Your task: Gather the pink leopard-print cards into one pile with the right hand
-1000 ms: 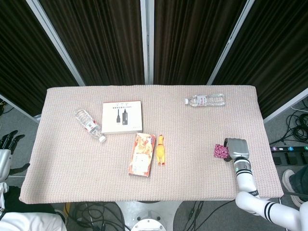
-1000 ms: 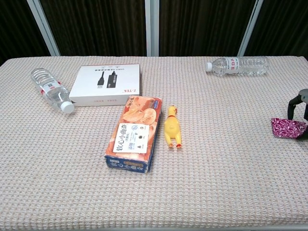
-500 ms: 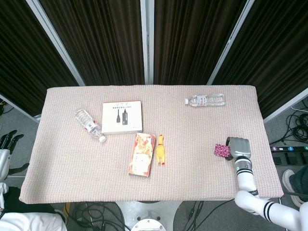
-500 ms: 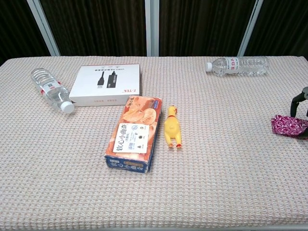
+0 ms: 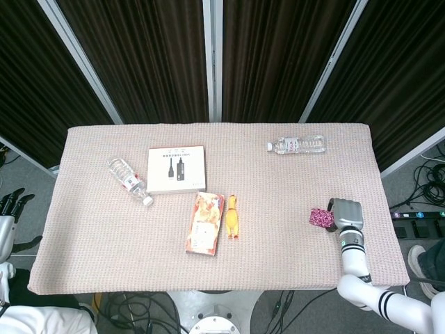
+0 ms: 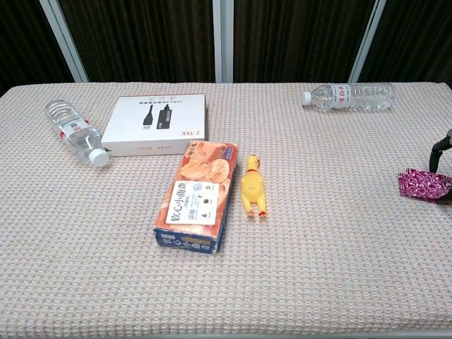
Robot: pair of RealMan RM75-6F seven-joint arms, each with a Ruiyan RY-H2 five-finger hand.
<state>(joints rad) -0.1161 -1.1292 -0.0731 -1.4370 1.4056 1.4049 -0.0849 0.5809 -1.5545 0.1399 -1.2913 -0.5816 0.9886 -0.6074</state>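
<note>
Head view, right hand: the grey robot right hand [image 5: 347,213] sits at the right side of the table, palm down, touching the right edge of the pink leopard-print cards [image 5: 320,218]. Whether its fingers clasp the cards or only rest against them I cannot tell from above.
Head view, cards: they lie as one small cluster on the beige waffle-weave tablecloth [image 5: 278,243], well apart from everything else.
Head view, change: against the frames of a second ago, the hand has slid a little toward the table's right edge and the cards have gone with it by a trace.
Head view, left hand: the dark left hand [image 5: 12,203] hangs off the table's left edge, fingers apart, holding nothing.
Head view, other things: a clear water bottle with a white label [image 5: 297,145], a second clear bottle with a red label [image 5: 129,180], a flat white box [image 5: 176,169], an orange snack box [image 5: 204,223] and a yellow rubber chicken [image 5: 231,216] just beside it.
Chest view, right hand: only dark fingertips [image 6: 441,150] show at the right border, standing over the cards [image 6: 424,186]; less of the hand shows than a second ago.
Chest view, cards: they look like one overlapping heap.
Meaning for the task: the gathering seems nearly done, the hand probably drawing the pile together or about to leave it.
</note>
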